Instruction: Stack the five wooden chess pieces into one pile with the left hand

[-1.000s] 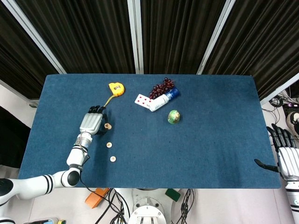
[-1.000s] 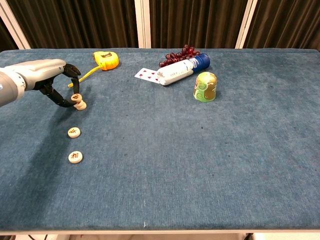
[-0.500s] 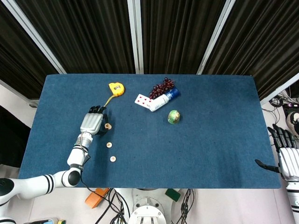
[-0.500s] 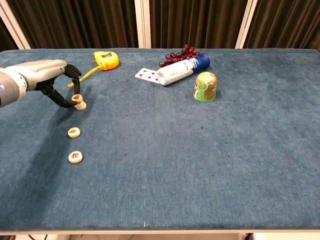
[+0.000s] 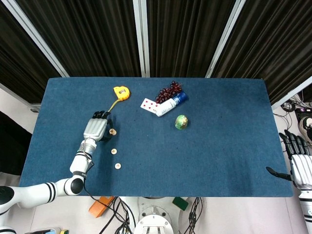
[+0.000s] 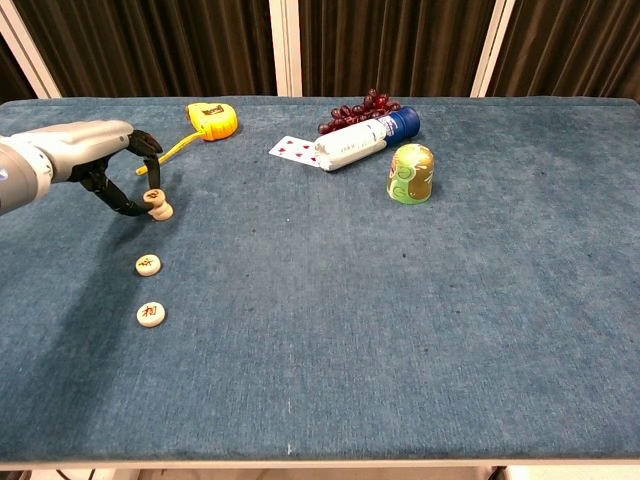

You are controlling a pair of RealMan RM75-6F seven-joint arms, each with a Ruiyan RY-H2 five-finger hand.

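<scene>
Wooden pile (image 6: 156,204), two loose pieces (image 6: 148,264)

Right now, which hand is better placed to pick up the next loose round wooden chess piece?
Left. The left hand sits at the small wooden stack, near the loose wooden discs. The right hand hangs off the table's right edge.

A: What sort of place?
B: Robot lab test cell. Blue felt surface (image 5: 204,161), black curtains (image 5: 185,34) with white frame posts (image 5: 140,36) behind it.
A: Anything else?
B: Loose cables (image 5: 117,214) on the floor below the surface's front edge.
</scene>
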